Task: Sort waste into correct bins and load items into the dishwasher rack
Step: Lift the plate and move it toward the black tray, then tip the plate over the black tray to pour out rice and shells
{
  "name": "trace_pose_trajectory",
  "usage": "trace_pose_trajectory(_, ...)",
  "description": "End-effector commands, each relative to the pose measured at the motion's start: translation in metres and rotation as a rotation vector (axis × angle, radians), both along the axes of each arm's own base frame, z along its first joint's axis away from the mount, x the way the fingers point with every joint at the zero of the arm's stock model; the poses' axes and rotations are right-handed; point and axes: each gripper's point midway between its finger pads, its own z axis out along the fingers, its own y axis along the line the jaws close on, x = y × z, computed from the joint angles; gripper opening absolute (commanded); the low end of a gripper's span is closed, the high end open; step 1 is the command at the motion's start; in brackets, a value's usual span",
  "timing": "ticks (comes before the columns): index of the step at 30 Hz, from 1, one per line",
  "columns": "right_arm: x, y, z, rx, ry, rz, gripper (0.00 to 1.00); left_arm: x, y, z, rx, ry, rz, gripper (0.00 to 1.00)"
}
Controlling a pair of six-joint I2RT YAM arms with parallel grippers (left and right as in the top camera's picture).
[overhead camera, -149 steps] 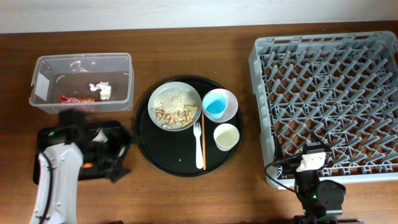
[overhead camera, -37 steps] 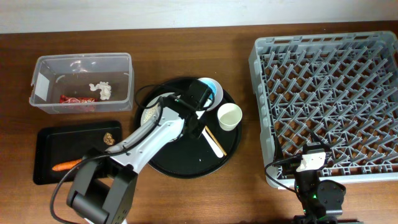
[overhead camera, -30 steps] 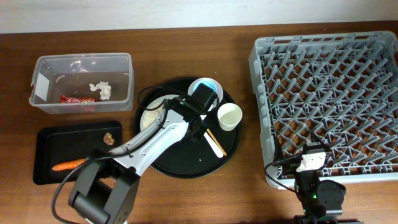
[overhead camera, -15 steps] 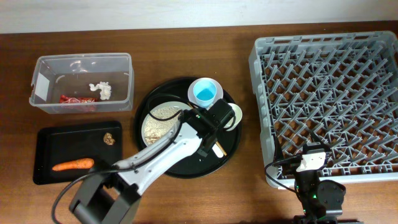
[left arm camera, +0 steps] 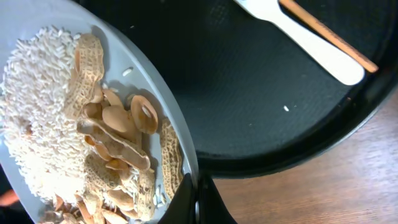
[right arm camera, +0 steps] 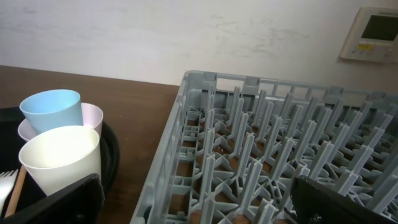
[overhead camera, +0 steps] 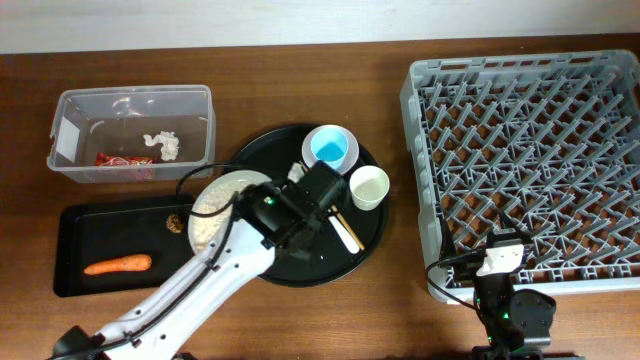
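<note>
My left gripper [left arm camera: 198, 200] is shut on the rim of the round whitish plate [left arm camera: 152, 93], which carries white rice [left arm camera: 34, 118] and brownish shell scraps [left arm camera: 118, 140]. From overhead the plate [overhead camera: 240, 179] hangs tilted over the left edge of the round black tray [overhead camera: 300, 265], beside the shallow black bin [overhead camera: 110, 228]. The white fork [overhead camera: 347, 236] and wooden stick [overhead camera: 338, 216] lie on the round tray, next to the white cup [overhead camera: 368, 187] and the blue cup [overhead camera: 330, 149]. My right gripper [right arm camera: 199, 204] stands open at the grey rack's [overhead camera: 520, 150] front edge.
The shallow black bin holds an orange carrot [overhead camera: 117, 265] and a brown lump [overhead camera: 175, 223]. The clear tub [overhead camera: 130, 96] holds a red wrapper [overhead camera: 124, 159] and a white napkin [overhead camera: 162, 145]. The blue cup [right arm camera: 53, 106] sits in a pale bowl [right arm camera: 93, 118].
My left arm has swung the plate leftward off the middle of the round tray. The right arm has not moved.
</note>
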Motion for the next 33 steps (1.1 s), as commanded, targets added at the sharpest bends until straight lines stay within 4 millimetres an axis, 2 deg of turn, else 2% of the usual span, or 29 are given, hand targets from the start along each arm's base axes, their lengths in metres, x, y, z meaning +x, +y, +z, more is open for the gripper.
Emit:
trace_pose_trajectory(1, 0.000, 0.001, -0.003, -0.007, 0.004, 0.002, 0.99, 0.009, 0.028, 0.016, -0.015, -0.054, 0.126, 0.00)
trace_pose_trajectory(6, 0.000, 0.001, -0.003, -0.007, 0.004, 0.002, 0.99, 0.025, 0.070, 0.020, -0.057, -0.052, 0.300, 0.00)
trace_pose_trajectory(7, 0.000, 0.001, -0.003, -0.007, 0.004, 0.002, 0.99, 0.030, 0.085, 0.020, -0.070, -0.045, 0.363, 0.00)
trace_pose_trajectory(9, 0.000, 0.001, -0.003, -0.007, 0.004, 0.002, 0.99, 0.035, 0.101, 0.019, -0.095, -0.038, 0.431, 0.00)
trace_pose_trajectory(10, 0.000, 0.001, -0.003, -0.007, 0.004, 0.002, 0.99, 0.041, 0.118, 0.019, -0.108, -0.048, 0.497, 0.00)
trace_pose_trajectory(13, 0.000, 0.001, -0.003, -0.007, 0.004, 0.002, 0.99, 0.051, 0.133, 0.017, -0.206, -0.036, 0.555, 0.00)
trace_pose_trajectory(16, 0.000, 0.001, -0.003, -0.007, 0.004, 0.002, 0.99, 0.053, 0.156, 0.005, -0.245, -0.027, 0.633, 0.00)
trace_pose_trajectory(18, 0.000, 0.001, -0.003, -0.007, 0.004, 0.002, 0.99, 0.056, 0.174, -0.012, -0.277, -0.034, 0.696, 0.00)
trace_pose_trajectory(24, 0.000, 0.001, -0.003, -0.007, 0.004, 0.002, 0.99, 0.073, 0.196, -0.012, -0.400, -0.094, 0.742, 0.00)
trace_pose_trajectory(29, 0.000, 0.001, -0.003, -0.007, 0.004, 0.002, 0.99, 0.087, 0.191, -0.006, -0.459, -0.137, 0.714, 0.00)
trace_pose_trajectory(33, 0.000, 0.001, -0.003, -0.007, 0.004, 0.002, 0.99, 0.095, 0.179, 0.000, -0.553, -0.146, 0.717, 0.00)
